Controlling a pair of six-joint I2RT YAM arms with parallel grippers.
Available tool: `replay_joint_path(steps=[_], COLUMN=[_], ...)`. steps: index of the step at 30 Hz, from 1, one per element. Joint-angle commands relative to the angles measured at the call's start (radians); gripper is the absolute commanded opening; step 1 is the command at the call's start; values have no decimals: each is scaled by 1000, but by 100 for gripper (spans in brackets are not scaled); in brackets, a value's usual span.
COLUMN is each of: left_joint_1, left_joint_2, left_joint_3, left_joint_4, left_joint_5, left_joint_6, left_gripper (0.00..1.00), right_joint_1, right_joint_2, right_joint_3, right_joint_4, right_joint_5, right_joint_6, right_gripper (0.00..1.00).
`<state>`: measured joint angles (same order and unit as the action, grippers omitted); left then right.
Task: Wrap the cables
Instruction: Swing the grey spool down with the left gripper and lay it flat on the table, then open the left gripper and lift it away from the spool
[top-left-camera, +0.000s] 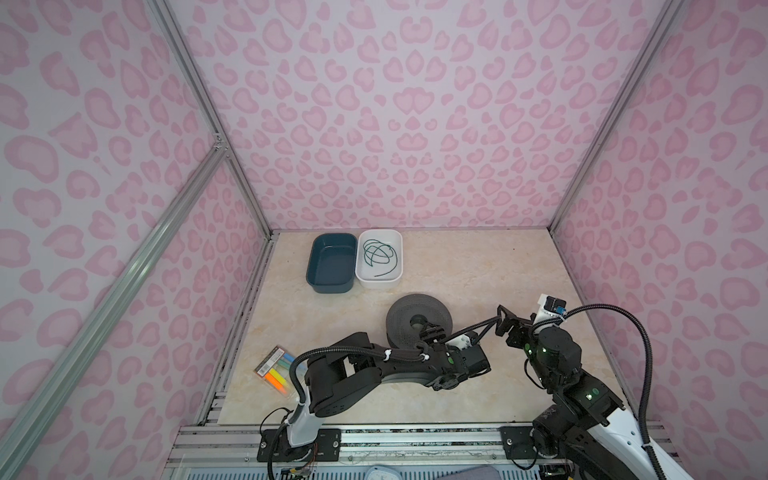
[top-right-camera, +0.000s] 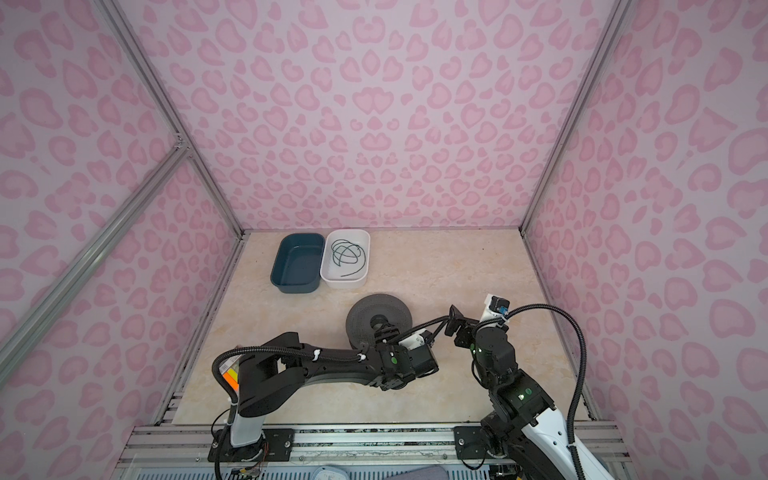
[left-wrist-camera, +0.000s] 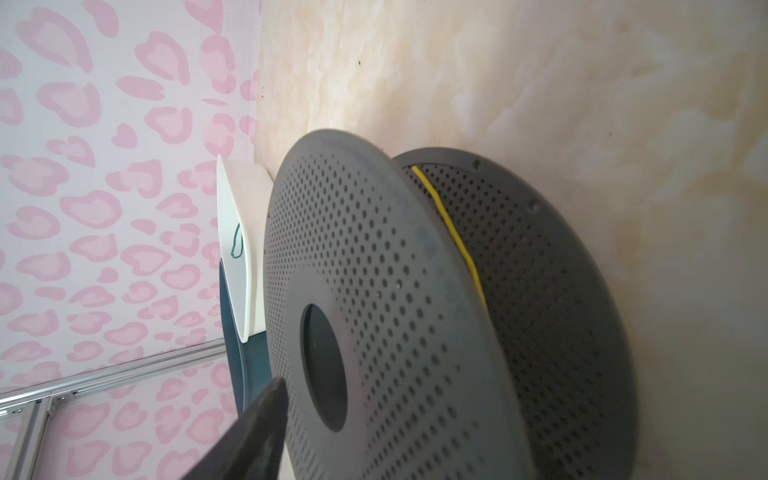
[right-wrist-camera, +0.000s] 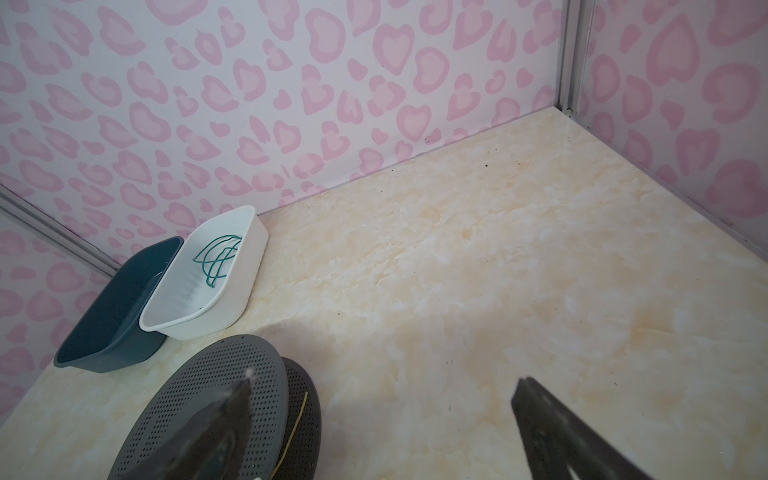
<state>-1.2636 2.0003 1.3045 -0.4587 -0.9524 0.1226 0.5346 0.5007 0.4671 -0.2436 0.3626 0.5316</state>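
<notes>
A grey perforated spool (top-left-camera: 419, 318) lies flat mid-table. A pale yellow cable (left-wrist-camera: 451, 237) runs between its two flanges and also shows in the right wrist view (right-wrist-camera: 297, 419). The dark green cable (top-left-camera: 379, 255) lies in loose loops inside the white tray (top-left-camera: 397, 278). My left gripper (top-left-camera: 430, 331) is at the spool's hub hole, open. Only one of its fingers (left-wrist-camera: 262, 424) shows, beside the near flange and well off the middle. My right gripper (right-wrist-camera: 382, 399) hangs open over bare table just right of the spool, holding nothing.
A dark blue tray (top-left-camera: 316, 282) sits against the white tray's left side at the back. A pack of coloured highlighters (top-left-camera: 276, 368) lies near the front left edge. Pink patterned walls (top-left-camera: 415, 124) close in the back and both sides.
</notes>
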Motion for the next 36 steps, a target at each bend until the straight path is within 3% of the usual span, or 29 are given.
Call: replay_joint_path(steps=[1,3,6,14,21,25,31,36], left_joint_1=[2,0,-5,-18,-24,-24,-23,-24], left_joint_2=[-56,-89,-132,-263,-317,-394,-585,-730], left_joint_3=[-7,-10,-21,-24,3,5,-38,-87], left_joint_4=[-49,-65,-96,-193,-249,-248,-187,-139], left_joint_5=[63,89,108,232,427,467,379,235], left_joint_6=[-38,-38,-29,-52,-69,-89,-94,-132], left_gripper=[85,94,98,98,98,98,98,98], right_joint_1=[0,0,-2,-5,-6,-6,-10,-11], right_joint_2=[25,42,64,132,152,173,303,209], right_joint_3=[25,41,57,103,124,166,325,307], right_joint_4=[-20,-29,-21,-6,-8,-47,-224,-146], right_joint_5=[1,-1,-6,-30,-43,-65,-58,-103], right_joint_6=[-5,-8,-27,-66,-90,-135,-139,-238], right_gripper=[99,99,99,99,99,99,99,99])
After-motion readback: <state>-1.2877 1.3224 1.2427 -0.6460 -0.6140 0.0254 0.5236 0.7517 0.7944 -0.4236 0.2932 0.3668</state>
